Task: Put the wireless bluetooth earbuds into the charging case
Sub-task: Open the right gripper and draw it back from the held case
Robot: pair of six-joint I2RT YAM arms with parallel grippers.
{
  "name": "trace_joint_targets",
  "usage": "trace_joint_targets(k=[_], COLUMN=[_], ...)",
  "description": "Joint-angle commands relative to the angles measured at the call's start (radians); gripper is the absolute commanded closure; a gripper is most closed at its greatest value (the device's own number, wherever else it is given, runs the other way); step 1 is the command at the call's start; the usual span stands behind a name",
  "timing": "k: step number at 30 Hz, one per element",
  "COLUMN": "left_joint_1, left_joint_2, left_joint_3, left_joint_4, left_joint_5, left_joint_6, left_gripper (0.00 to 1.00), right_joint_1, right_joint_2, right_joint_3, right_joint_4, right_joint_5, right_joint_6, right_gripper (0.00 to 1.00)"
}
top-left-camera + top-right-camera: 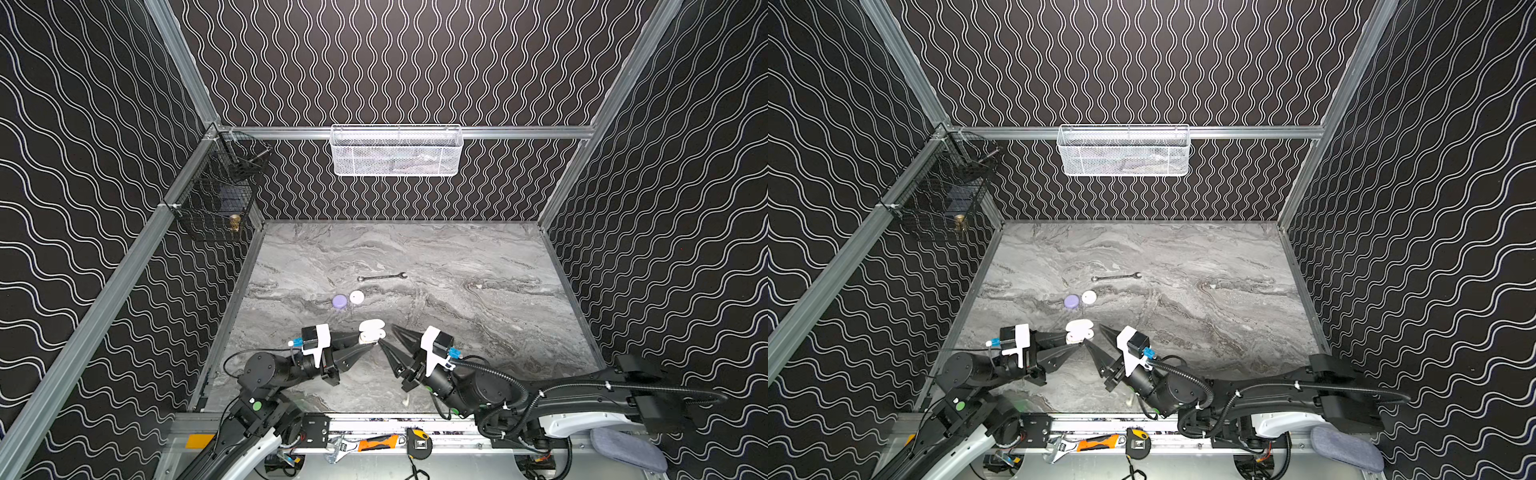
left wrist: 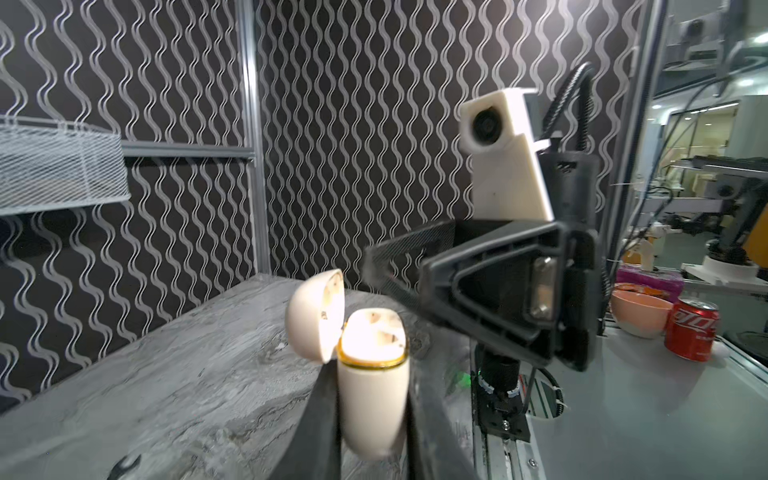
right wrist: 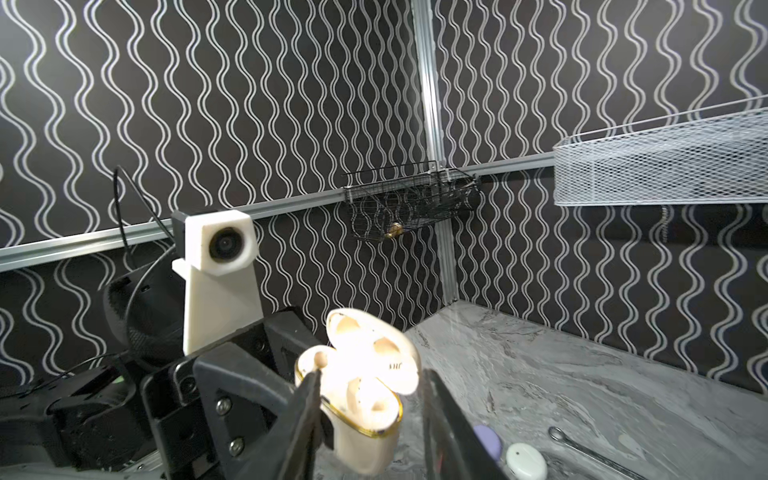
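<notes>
Both top views show the cream charging case (image 1: 371, 331) (image 1: 1079, 330) just below the centre of the frame, raised over the grey marble table (image 1: 457, 257) with its lid (image 1: 372, 324) swung open. Its lower body is clamped by the left gripper (image 1: 369, 343), which reaches in from the lower left with its jaws drawn tight on it. In the left wrist view the cream charging case (image 2: 372, 399) is seen upright between the two black fingers (image 2: 322, 419), the lid (image 2: 316, 316) tipped back to one side. The right gripper (image 1: 386, 336) comes in from the lower right with its jaws clearly parted, and nothing is pinched between them. In the right wrist view its fingers (image 3: 309, 411) stand on either side of the case's open mouth, and the tip of one lies just beside a cream earbud (image 3: 320, 358), a small rounded stub at the case's rim. Glare hides whether the wells are filled. A lavender round case (image 1: 340, 301) and a white round case (image 1: 356, 296) are set just beside each other, above and left of the held case, with a steel wrench (image 1: 382, 276) above them. A white earbud (image 1: 405, 401) is seen alone near the table's lower edge.
</notes>
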Motion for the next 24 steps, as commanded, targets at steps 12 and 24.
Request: trace_joint_targets(k=[12,24], left_joint_1=[0.000,0.001], left_joint_2=[0.107,0.165], left_joint_3=[-0.089,-0.108], left_joint_4=[0.256,0.423], left_joint_5=[0.029,0.163], left_joint_6=[0.046,0.014], left_gripper=[1.00,1.00], right_joint_1=[-0.065,-0.123], right_joint_2=[-0.289,-0.005], right_joint_3=[-0.046,0.069], right_joint_4=[-0.626,-0.589], right_joint_5=[-0.071,-0.128], right_joint_6=[0.278,0.289], right_gripper=[0.46,0.57])
